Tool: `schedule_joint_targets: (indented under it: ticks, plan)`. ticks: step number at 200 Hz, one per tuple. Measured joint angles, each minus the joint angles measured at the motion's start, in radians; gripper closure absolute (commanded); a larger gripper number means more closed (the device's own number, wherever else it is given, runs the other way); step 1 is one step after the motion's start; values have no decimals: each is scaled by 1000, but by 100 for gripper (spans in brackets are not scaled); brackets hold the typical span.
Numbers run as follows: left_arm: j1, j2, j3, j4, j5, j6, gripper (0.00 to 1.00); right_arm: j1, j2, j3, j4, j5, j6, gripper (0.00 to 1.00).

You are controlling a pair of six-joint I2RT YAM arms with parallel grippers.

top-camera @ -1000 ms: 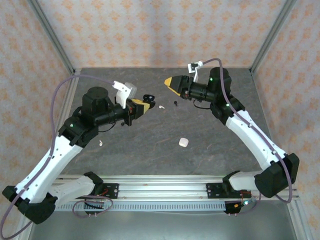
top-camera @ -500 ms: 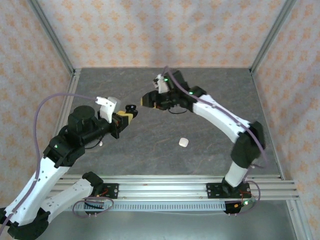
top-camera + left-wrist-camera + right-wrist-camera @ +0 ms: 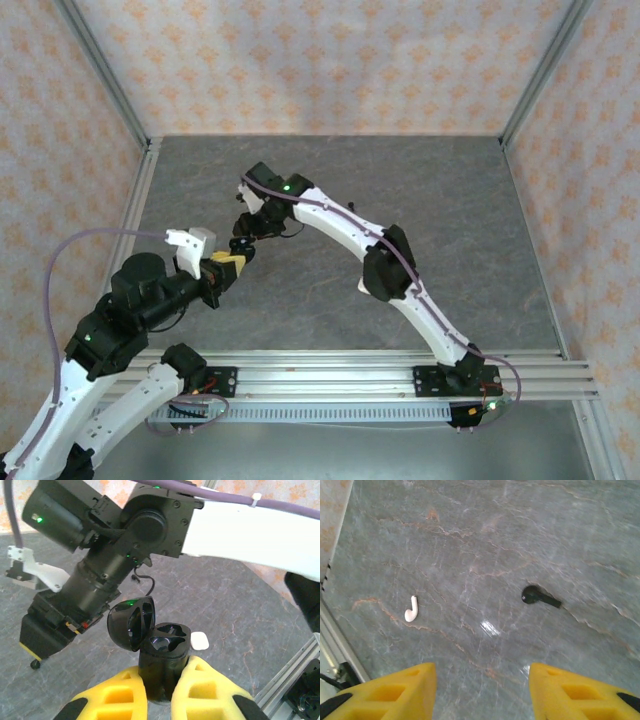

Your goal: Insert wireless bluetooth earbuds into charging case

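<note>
My left gripper (image 3: 162, 682) is shut on the black charging case (image 3: 163, 652), holding it upright above the table. Its lid (image 3: 131, 622) is flipped open and both sockets look empty. In the top view the left gripper (image 3: 228, 263) carries the case (image 3: 240, 246) left of the table's middle. My right gripper (image 3: 245, 223) hangs just beyond it, and its body (image 3: 90, 587) looms close behind the case. The right gripper (image 3: 480, 692) is open over bare table. Ahead of it lie a white earbud (image 3: 410, 609) to the left and a black earbud (image 3: 538, 596) to the right.
A small rounded white box (image 3: 199, 640) lies on the table well to the right of the held case. The right arm (image 3: 340, 225) stretches across the middle of the grey stone-patterned table (image 3: 460, 200). Metal frame posts and patterned walls bound the table.
The right arm has swung from the far right across to the left and lowered its open gripper. The left arm has pulled back toward the near left, still holding the case.
</note>
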Motion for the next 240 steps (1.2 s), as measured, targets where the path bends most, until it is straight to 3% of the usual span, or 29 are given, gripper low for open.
schedule_joint_targets:
  ticks: [85,240]
  plan:
    - [0,-1,0,-52,1,-11,100,6,42,18,61,47,-95,49]
    - [0,-11,-7,-58,-10,-67,100,6,135,17,200,-4,-116,50]
